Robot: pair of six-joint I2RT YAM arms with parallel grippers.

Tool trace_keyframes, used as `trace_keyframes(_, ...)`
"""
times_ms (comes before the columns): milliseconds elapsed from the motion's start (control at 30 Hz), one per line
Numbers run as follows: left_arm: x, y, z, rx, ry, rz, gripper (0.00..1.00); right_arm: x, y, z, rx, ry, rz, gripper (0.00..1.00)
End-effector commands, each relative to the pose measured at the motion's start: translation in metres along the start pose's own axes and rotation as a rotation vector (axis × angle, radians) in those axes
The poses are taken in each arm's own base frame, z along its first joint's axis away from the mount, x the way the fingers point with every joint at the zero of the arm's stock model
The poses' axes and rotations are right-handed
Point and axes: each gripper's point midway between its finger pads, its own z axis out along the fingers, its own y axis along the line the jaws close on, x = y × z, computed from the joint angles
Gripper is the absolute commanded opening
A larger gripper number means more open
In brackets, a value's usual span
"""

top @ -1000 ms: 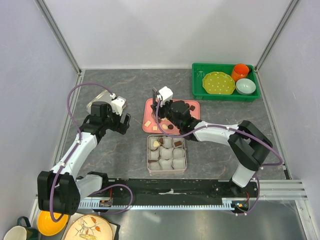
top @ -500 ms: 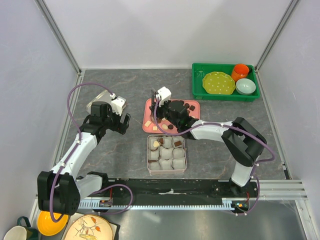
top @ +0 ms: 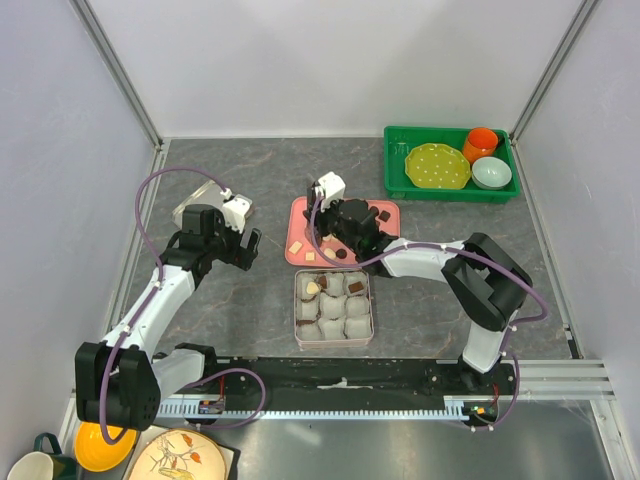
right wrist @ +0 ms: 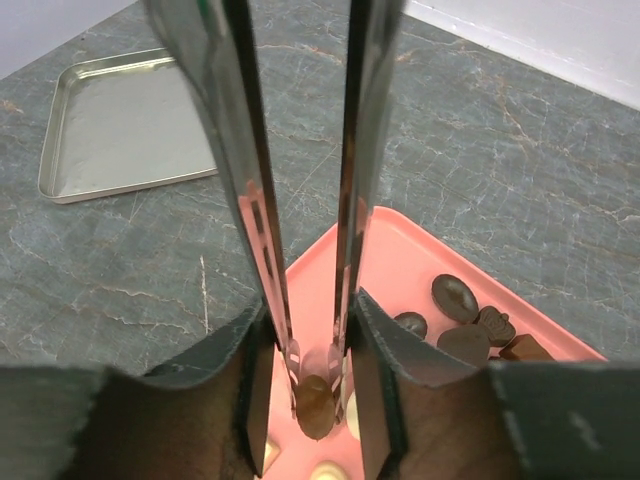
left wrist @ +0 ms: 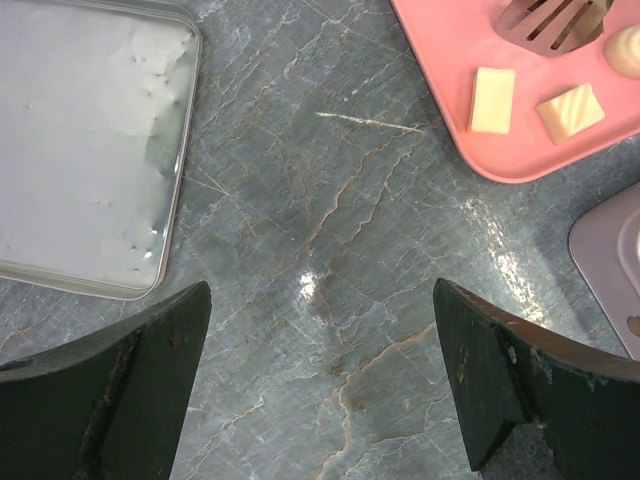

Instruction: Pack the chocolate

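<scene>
Over the last second the right hand (right wrist: 312, 372) has lowered slightly over the pink tray (right wrist: 400, 262) and tightened its pinch on the tongs (right wrist: 255, 210). The tong tips now bracket a dark chocolate (right wrist: 316, 405) lying on that tray. Pick-up appears under way; transfer to the tin (top: 296, 312) remains. The left hand (left wrist: 318, 335) stays spread wide above the counter (left wrist: 330, 200).

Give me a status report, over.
Left end effector open, over table. Right end effector shut on tongs. Tongs straddle brown chocolate on pink tray. Nothing blocking.
</scene>
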Motion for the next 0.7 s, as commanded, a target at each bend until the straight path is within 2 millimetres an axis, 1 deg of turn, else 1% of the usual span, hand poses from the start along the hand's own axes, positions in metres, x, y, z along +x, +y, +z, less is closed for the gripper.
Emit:
trace_keyframes(0, -0.009, 0.007, -0.003, -0.026, -0.039, 0.037, 0.99, -0.028, 0.004, -0.002, -0.020, -0.071, 0.015, 0.37)
trace_keyframes(33, -0.009, 0.007, -0.004, -0.026, -0.039, 0.036, 0.99, -0.030, 0.003, -0.002, -0.018, -0.071, 0.011, 0.35)
trace_keyframes(67, -0.009, 0.007, -0.004, -0.025, -0.041, 0.036, 0.99, -0.041, 0.004, -0.005, -0.022, -0.091, 0.008, 0.35)
trace_keyframes(133, -0.010, 0.006, -0.003, -0.023, -0.041, 0.035, 0.99, -0.051, 0.003, -0.008, -0.025, -0.103, 0.000, 0.34)
trace_keyframes(167, -0.009, 0.006, -0.004, -0.023, -0.040, 0.033, 0.99, -0.065, 0.006, -0.013, -0.036, -0.129, 0.002, 0.33)
trace_keyframes(233, -0.011, 0.006, -0.004, -0.022, -0.043, 0.035, 0.99, -0.077, 0.007, -0.020, -0.048, -0.145, 0.000, 0.32)
trace_keyframes(267, -0.010, 0.007, -0.004, -0.026, -0.042, 0.034, 0.99, -0.092, 0.010, -0.029, -0.062, -0.172, 0.004, 0.32)
trace_keyframes(333, -0.010, 0.006, -0.004, -0.021, -0.041, 0.033, 0.99, -0.102, 0.013, -0.040, -0.079, -0.187, 0.002, 0.31)
trace_keyframes(367, -0.009, 0.006, -0.003, -0.023, -0.040, 0.033, 0.99, -0.113, 0.021, -0.051, -0.101, -0.208, -0.003, 0.31)
trace_keyframes(433, -0.009, 0.007, -0.004, -0.025, -0.039, 0.033, 0.99, -0.114, 0.029, -0.063, -0.120, -0.200, -0.016, 0.30)
trace_keyframes(467, -0.009, 0.007, -0.004, -0.025, -0.039, 0.033, 0.99, -0.119, 0.039, -0.074, -0.145, -0.209, -0.024, 0.30)
trace_keyframes(500, -0.009, 0.007, -0.003, -0.025, -0.038, 0.033, 0.99, -0.114, 0.044, -0.080, -0.154, -0.188, -0.028, 0.29)
trace_keyframes(533, -0.009, 0.006, -0.004, -0.024, -0.039, 0.034, 0.99, -0.114, 0.049, -0.086, -0.164, -0.186, -0.031, 0.29)
trace_keyframes(567, -0.009, 0.007, -0.003, -0.025, -0.038, 0.034, 0.99, -0.113, 0.059, -0.099, -0.189, -0.188, -0.030, 0.29)
trace_keyframes(600, -0.009, 0.006, -0.004, -0.024, -0.039, 0.034, 0.99, -0.108, 0.063, -0.104, -0.195, -0.172, -0.028, 0.29)
trace_keyframes(633, -0.008, 0.007, -0.004, -0.026, -0.037, 0.036, 0.99, -0.105, 0.073, -0.116, -0.220, -0.170, -0.025, 0.29)
trace_keyframes(667, -0.009, 0.007, -0.005, -0.026, -0.039, 0.037, 0.99, -0.103, 0.077, -0.122, -0.229, -0.164, -0.022, 0.29)
